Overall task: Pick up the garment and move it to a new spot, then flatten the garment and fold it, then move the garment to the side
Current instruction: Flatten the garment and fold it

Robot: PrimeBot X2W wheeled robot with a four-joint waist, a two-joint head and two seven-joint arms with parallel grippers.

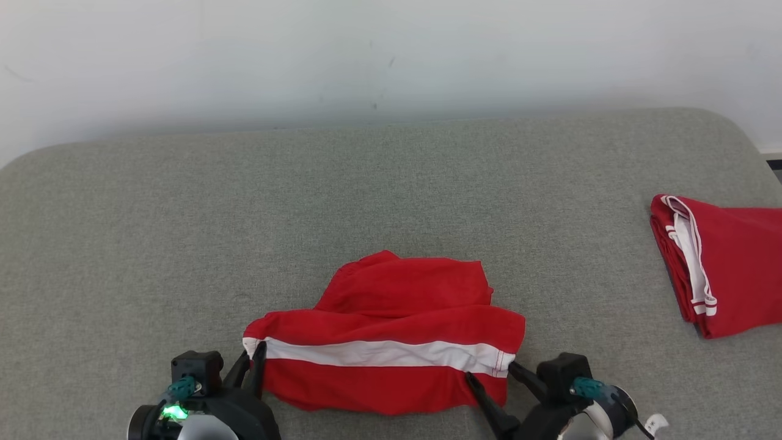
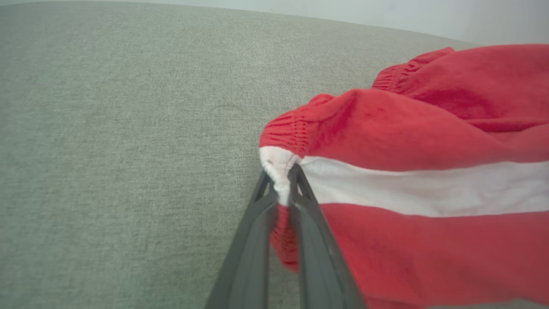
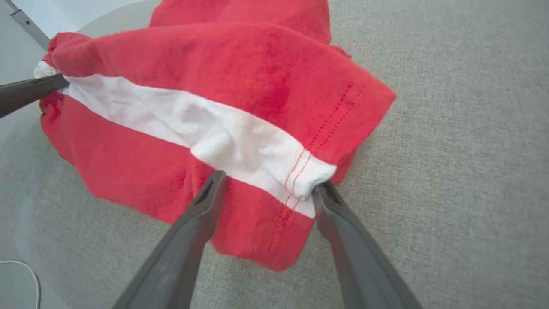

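Head view, starting at the left: the left gripper [image 1: 255,354] is clamped on the gathered white end of an elastic waistband. It belongs to the soft red knit garment with a broad white stripe [image 1: 391,324], apparently shorts, which lies crumpled near the front edge of the grey woven padded surface [image 1: 391,183], about midway across. At the stitched hem corner, the right gripper [image 1: 492,370] has its fingers spread wide and grasps nothing. One finger touches the stripe's end and the other rests over the red cloth.

The left pinch takes only a small bunch of cloth, so a pull could slip it free. If the right jaws close where they stand, they may catch a single layer or miss the corner. A lift would then hang lopsided and bunch the cloth further.

The fabric looks matte and limp, rumpled into a hump behind. Far right, well apart, lies a folded red garment with white trim [image 1: 733,269].
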